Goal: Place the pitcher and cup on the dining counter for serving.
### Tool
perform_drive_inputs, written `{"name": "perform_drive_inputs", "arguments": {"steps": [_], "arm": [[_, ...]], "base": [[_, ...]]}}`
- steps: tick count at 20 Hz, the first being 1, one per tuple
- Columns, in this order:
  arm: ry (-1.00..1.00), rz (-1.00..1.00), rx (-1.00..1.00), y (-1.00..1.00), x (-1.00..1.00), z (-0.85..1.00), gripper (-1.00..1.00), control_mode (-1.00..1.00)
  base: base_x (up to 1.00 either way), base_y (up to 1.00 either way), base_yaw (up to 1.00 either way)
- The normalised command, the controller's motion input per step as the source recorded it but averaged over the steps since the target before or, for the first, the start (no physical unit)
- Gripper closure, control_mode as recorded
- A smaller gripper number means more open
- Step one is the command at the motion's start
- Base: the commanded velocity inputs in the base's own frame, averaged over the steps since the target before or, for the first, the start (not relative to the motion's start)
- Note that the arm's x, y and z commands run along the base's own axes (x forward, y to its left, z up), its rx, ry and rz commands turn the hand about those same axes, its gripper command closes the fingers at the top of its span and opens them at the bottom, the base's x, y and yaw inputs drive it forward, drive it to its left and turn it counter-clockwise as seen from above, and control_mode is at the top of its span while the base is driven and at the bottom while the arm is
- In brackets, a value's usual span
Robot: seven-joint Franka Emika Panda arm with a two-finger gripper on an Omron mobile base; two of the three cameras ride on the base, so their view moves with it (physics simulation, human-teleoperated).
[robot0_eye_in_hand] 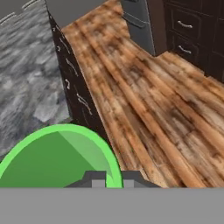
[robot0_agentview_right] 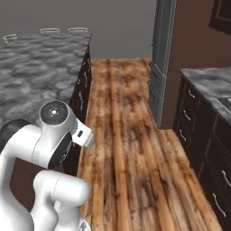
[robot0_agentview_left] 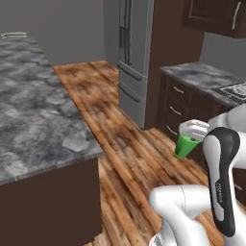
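The gripper [robot0_agentview_left: 190, 139] hangs over the wooden floor [robot0_agentview_left: 129, 144] in the aisle, low on the right of the left base view, with the green cup [robot0_agentview_left: 185, 145] pinched at its rim between the fingers. In the hand view the cup's round mouth [robot0_eye_in_hand: 57, 159] sits right above the two dark fingertips [robot0_eye_in_hand: 94, 179], which are pressed close together on its edge. The cup is in the air, well clear of any surface.

The dining counter [robot0_agentview_left: 33, 110] lies to the left, its grey marble top running from near to far, with its dark base dropping to the floor. The curved tops of stools [robot0_agentview_right: 49, 30] show along its far edge. The fridge [robot0_agentview_left: 134, 53] stands far across the aisle, and the drawers [robot0_agentview_left: 180, 105] run along the right.

The step in hand appears to be carrying the cup across to the dining counter. To do it well, the arm should lift the cup above the level of the marble before swinging left, so the base of the cup does not catch the slab's edge. It should keep the cup upright, bring it well in from the near edge, lower it until the bottom rests flat, and only then let go.
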Motion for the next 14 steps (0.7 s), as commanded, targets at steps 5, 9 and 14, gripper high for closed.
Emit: {"name": "perform_drive_inputs", "arguments": {"steps": [5,9,14], "arm": [[0.0,0.0,0.0,0.0,0.0,0.0,1.0,1.0],[0.0,0.0,0.0,0.0,0.0,0.0,1.0,1.0],[0.0,0.0,0.0,0.0,0.0,0.0,1.0,1.0]], "base": [[0.4,0.98,0.52],[0.66,1.0,0.32],[0.64,1.0,0.24]]}}
